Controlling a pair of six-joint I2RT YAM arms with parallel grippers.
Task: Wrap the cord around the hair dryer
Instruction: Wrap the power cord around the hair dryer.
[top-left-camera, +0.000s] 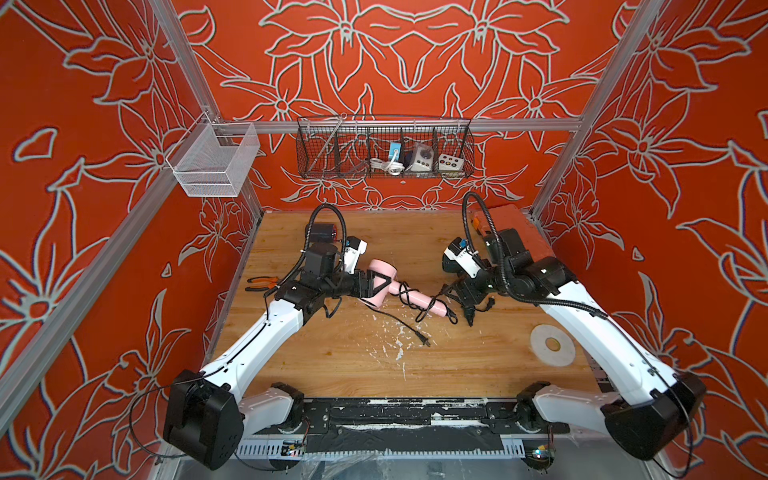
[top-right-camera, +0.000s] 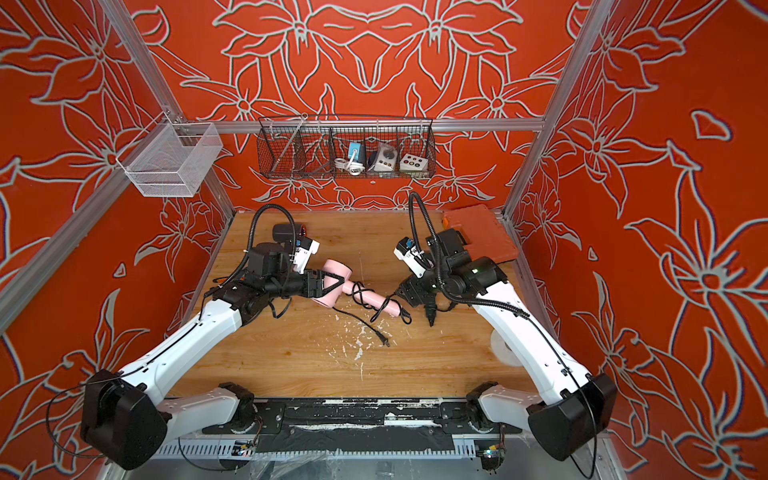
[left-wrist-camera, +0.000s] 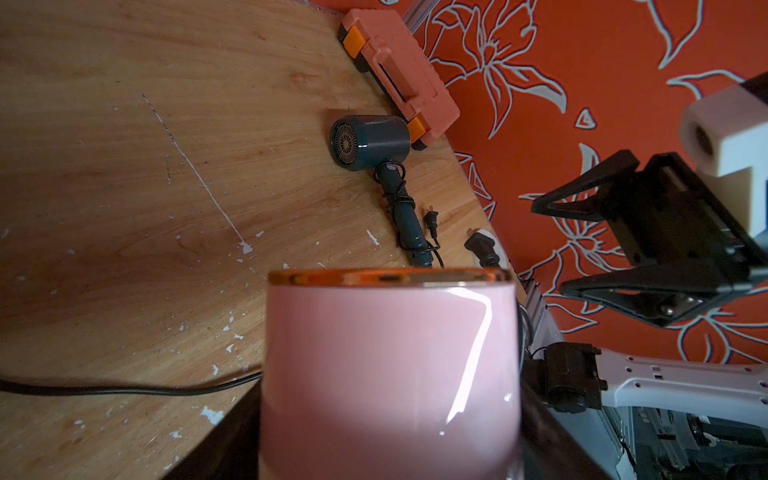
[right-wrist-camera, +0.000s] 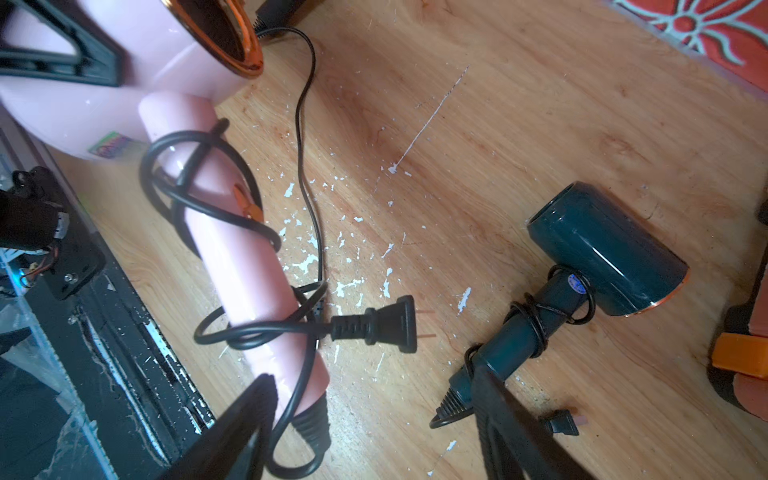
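Observation:
A pink hair dryer (top-left-camera: 383, 267) (top-right-camera: 338, 269) is held up above the wooden table. My left gripper (top-left-camera: 384, 286) (left-wrist-camera: 390, 436) is shut on its barrel (left-wrist-camera: 390, 353). The black cord (top-left-camera: 409, 293) (right-wrist-camera: 199, 174) winds in loose loops round the pink handle (right-wrist-camera: 237, 257). Its plug sticks out in the air beside the handle. My right gripper (top-left-camera: 453, 293) (right-wrist-camera: 374, 432) stands open at the handle's end. One of its fingers (right-wrist-camera: 241, 432) is beside a cord loop and holds nothing.
A dark teal hair dryer (right-wrist-camera: 602, 257) (left-wrist-camera: 370, 139) with its own cord wrapped lies under my right arm. An orange tool case (left-wrist-camera: 399, 70) sits at the back right. Pliers (top-left-camera: 262, 284) lie at the left and a white tape roll (top-left-camera: 552, 345) at the right. Wire baskets (top-left-camera: 384, 149) hang behind.

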